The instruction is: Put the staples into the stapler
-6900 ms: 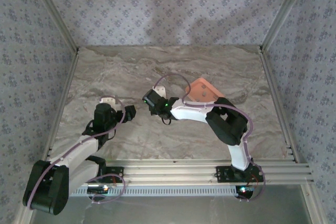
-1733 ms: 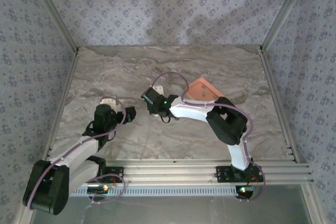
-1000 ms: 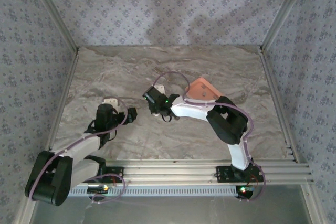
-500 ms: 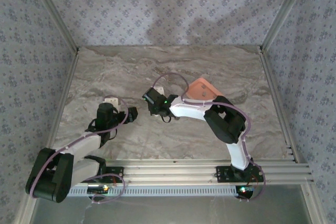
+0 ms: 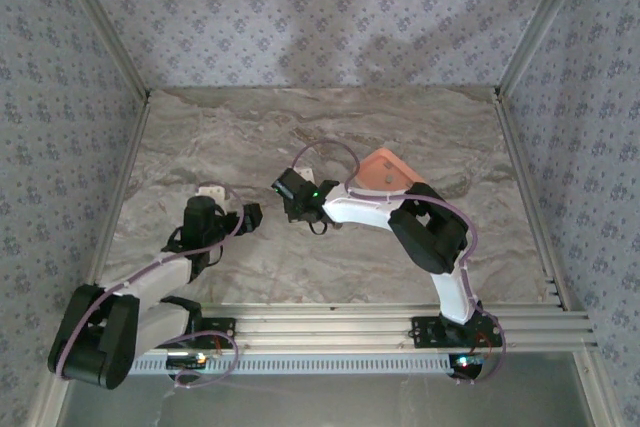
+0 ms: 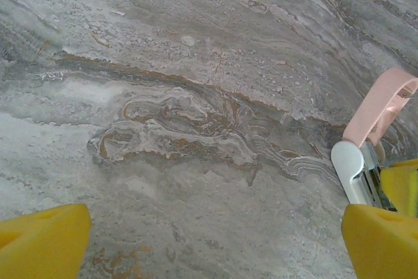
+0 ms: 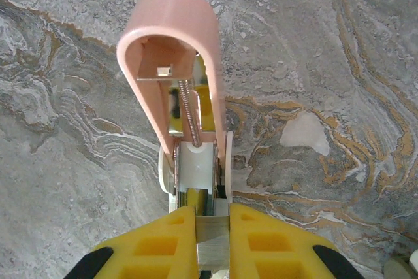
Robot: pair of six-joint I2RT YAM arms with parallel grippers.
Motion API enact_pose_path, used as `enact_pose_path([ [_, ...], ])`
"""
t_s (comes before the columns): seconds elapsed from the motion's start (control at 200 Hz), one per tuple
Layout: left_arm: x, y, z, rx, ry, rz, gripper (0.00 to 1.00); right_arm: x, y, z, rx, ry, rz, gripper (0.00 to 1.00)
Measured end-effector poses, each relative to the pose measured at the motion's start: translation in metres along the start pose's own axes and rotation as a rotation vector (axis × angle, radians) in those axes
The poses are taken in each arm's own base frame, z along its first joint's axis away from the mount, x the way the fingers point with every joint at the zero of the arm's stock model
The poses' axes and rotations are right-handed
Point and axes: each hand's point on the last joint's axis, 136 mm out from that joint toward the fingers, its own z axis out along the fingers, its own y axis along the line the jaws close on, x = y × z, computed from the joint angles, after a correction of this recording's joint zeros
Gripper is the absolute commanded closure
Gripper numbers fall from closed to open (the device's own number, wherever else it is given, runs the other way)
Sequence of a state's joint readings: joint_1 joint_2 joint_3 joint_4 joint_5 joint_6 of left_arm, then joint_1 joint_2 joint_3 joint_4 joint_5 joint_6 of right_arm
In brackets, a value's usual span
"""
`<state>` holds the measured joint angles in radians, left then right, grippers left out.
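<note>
Left wall (image 5: 50,147): blue-grey paper with a small repeated motif is closing off the counter's left edge, and an aluminium post (image 5: 100,22) is slanting up from the far left corner.
Counter (image 5: 250,127): a marbled grey surface with tan and rust veins is filling the floor of the booth. Aluminium rails (image 5: 330,322) are running along its near edge, where both arm bases are sitting.
Left hand (image 6: 215,227): it is sitting low over the left half of the counter, closer to the near edge. Its yellow fingers (image 6: 46,240) are standing wide apart with nothing but bare marble between them.
Stapler (image 7: 173,44): it is lying near the middle of the counter, a little left of centre. Its pink lid is swung up and open, baring the spring and the white base with its metal channel.
Right hand (image 7: 212,213): it is reaching in from the right, with its fingers drawn together and clamped on the staples.
Staples (image 7: 212,243): a pale grey metal strip is sitting pinched between those fingers at the stapler's front end, in line with the open channel. Whether it is already in the channel is not clear.
Tray (image 5: 385,169): salmon-pink, it is lying right of centre, partly under the right arm, with its contents too small to make out.
Right wall (image 5: 590,147): the same paper is lining the right edge.
</note>
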<state>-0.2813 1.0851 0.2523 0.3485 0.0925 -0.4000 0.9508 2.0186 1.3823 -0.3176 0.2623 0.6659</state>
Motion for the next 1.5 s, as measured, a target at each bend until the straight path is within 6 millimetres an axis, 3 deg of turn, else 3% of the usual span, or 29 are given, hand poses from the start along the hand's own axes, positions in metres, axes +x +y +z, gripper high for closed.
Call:
enact_pose_path([
  [0.47, -0.002, 0.0, -0.002, 0.0, -0.009, 0.007, 0.02, -0.009, 0.01, -0.005, -0.02, -0.023, 0.0, 0.85],
  [1.254, -0.002, -0.001, -0.002, 0.01, -0.005, 0.008, 0.04, -0.001, 0.008, 0.0, -0.01, 0.009, -0.005, 0.85],
  [1.499, 0.013, -0.019, 0.003, 0.122, 0.078, -0.005, 0.1, -0.013, 0.0, -0.031, -0.018, -0.05, 0.023, 0.85],
])
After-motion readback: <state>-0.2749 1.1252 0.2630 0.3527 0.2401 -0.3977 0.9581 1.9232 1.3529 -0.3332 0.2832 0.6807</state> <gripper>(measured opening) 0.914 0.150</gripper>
